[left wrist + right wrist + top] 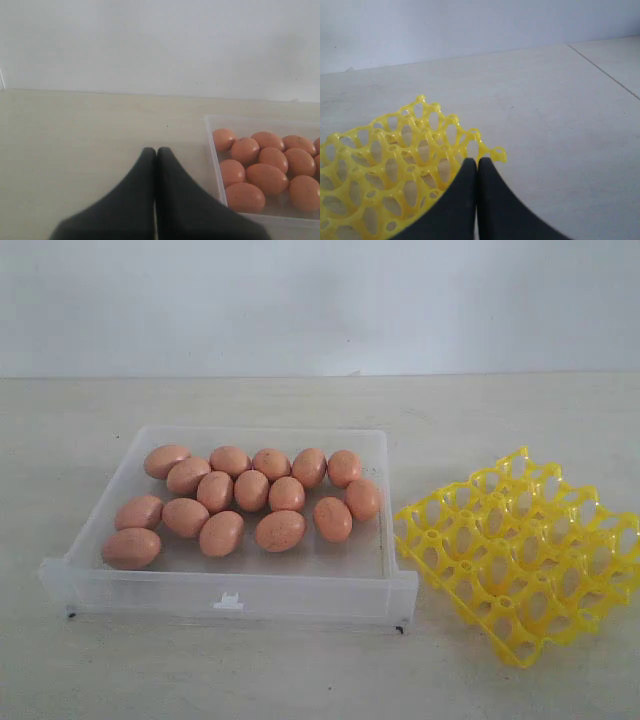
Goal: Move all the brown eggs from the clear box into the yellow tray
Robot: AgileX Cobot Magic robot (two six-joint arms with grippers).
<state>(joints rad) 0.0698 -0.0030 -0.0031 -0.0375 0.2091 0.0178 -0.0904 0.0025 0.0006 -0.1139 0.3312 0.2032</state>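
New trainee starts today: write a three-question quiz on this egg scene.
1. True or false: the yellow tray already holds one of the brown eggs.
2. In the exterior view, the clear box lies: A) left of the tray; B) right of it; C) on it.
3. Fill in: the left gripper and right gripper are both ____.
Key: 1 false; 2 A; 3 shut.

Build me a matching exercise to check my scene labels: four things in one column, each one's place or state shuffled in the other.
Things:
1 brown eggs
2 yellow tray
3 left gripper
4 right gripper

Places or states:
A shut, at the tray's edge
B every cup empty
C shut, near the clear box
D lying in the clear box

Pairs: 1-D, 2-B, 3-C, 4-A
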